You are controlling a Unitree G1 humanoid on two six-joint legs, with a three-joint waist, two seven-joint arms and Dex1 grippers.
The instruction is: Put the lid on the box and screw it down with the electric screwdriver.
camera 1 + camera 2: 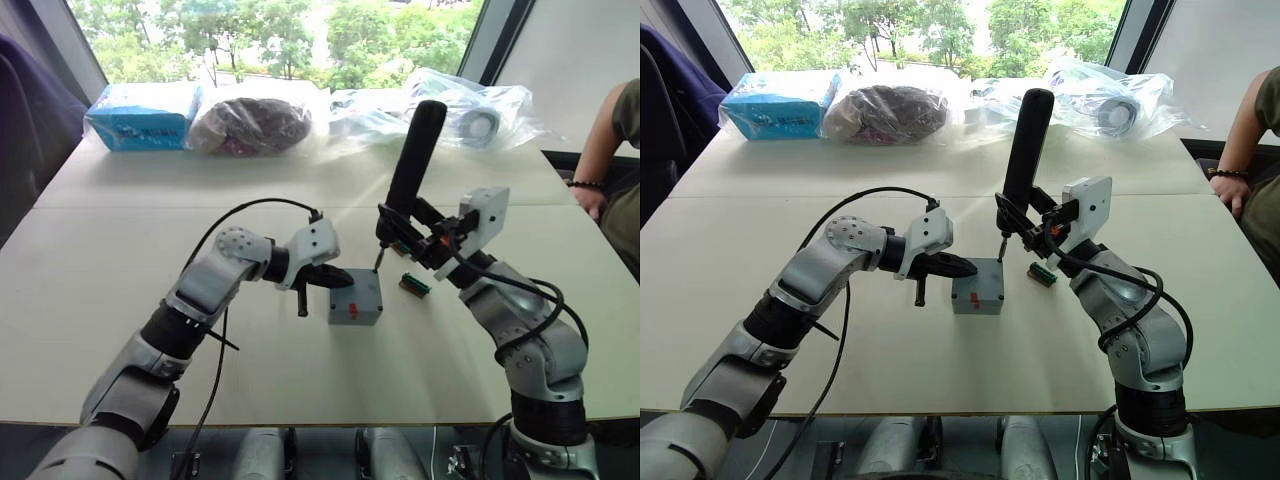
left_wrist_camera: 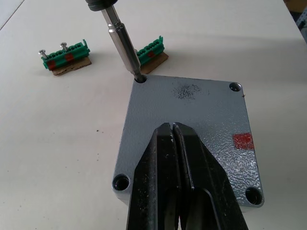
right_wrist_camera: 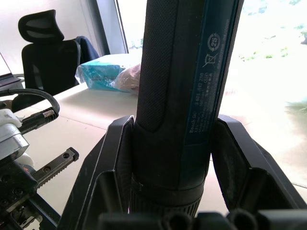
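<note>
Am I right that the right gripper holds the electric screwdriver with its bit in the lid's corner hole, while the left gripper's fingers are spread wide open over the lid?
Not quite. The left gripper's fingers are shut together, not spread, resting over the lid, as the left wrist view shows. The rest stands: the right gripper holds the electric screwdriver with its bit in a corner hole of the lid.
</note>
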